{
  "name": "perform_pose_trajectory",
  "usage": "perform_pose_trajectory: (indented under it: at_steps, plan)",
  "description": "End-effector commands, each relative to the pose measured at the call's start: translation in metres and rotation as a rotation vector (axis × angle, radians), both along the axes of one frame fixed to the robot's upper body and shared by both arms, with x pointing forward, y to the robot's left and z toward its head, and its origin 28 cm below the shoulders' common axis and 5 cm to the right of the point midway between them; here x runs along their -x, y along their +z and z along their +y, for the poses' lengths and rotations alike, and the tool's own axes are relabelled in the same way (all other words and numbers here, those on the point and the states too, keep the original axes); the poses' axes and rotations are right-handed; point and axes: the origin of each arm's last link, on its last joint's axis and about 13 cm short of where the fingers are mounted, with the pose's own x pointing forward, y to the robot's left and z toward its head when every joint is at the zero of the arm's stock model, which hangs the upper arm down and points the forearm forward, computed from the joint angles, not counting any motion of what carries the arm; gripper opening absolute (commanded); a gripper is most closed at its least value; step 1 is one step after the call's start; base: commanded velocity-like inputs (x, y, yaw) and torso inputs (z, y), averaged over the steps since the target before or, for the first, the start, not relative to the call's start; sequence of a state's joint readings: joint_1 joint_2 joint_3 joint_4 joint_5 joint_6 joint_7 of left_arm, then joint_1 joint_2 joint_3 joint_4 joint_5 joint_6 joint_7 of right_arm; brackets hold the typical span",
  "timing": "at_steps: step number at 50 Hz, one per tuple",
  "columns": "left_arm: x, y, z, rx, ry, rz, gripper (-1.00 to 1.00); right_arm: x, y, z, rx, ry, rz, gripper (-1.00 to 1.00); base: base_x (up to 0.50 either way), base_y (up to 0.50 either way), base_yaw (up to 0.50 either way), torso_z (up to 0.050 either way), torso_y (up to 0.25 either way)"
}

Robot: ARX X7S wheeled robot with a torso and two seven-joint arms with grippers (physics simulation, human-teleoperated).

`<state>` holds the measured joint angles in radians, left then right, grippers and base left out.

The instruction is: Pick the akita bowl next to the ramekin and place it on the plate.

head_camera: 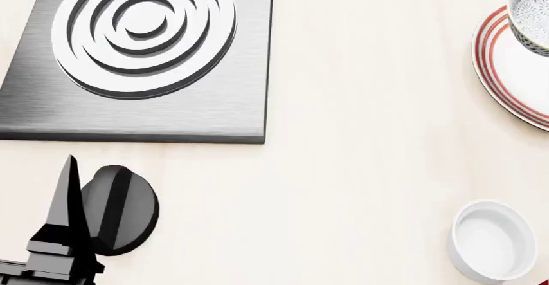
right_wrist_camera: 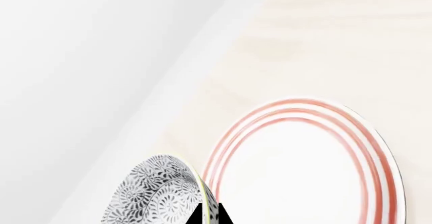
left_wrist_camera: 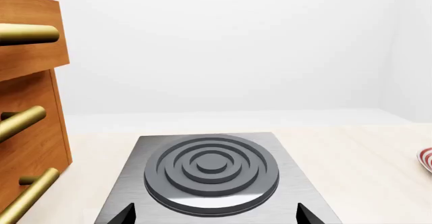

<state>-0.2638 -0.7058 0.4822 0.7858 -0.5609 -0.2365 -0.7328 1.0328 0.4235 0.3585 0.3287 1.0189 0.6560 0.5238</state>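
Pale countertop, no legible writing

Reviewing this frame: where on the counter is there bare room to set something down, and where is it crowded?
The widest bare counter lies between the burner plate and the plate, running down to the ramekin. Most of the plate's centre looks free. It is crowded at the plate's edge, where the akita bowl sits with the right gripper, and near the left gripper beside the knob.

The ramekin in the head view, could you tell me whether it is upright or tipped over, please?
Upright. The ramekin stands on the counter with its round opening facing up, its rim level and its white inside showing empty.
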Motion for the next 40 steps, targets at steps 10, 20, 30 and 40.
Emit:
perform_pose_trajectory:
  at_steps: [10,20,30,40]
  plan:
    - [-0.001,-0.002,-0.001,-0.008,0.001,0.003,1.0,-0.014,0.011,-0.012,0.021,-0.032,0.016,-1.0,0.0,0.0,0.0,0.002,0.0]
    - [-0.001,-0.003,-0.001,-0.01,0.0,0.003,1.0,-0.022,0.017,-0.014,0.026,-0.04,0.026,-1.0,0.0,0.0,0.0,0.0,0.001]
    - [-0.002,-0.004,-0.001,-0.011,-0.003,0.002,1.0,-0.028,0.024,-0.02,0.048,-0.061,0.046,-1.0,0.0,0.0,0.0,0.0,0.0]
    - [-0.002,-0.005,-0.001,-0.009,-0.002,0.004,1.0,-0.039,0.019,-0.021,0.051,-0.061,0.064,-1.0,0.0,0.0,0.0,0.0,0.001]
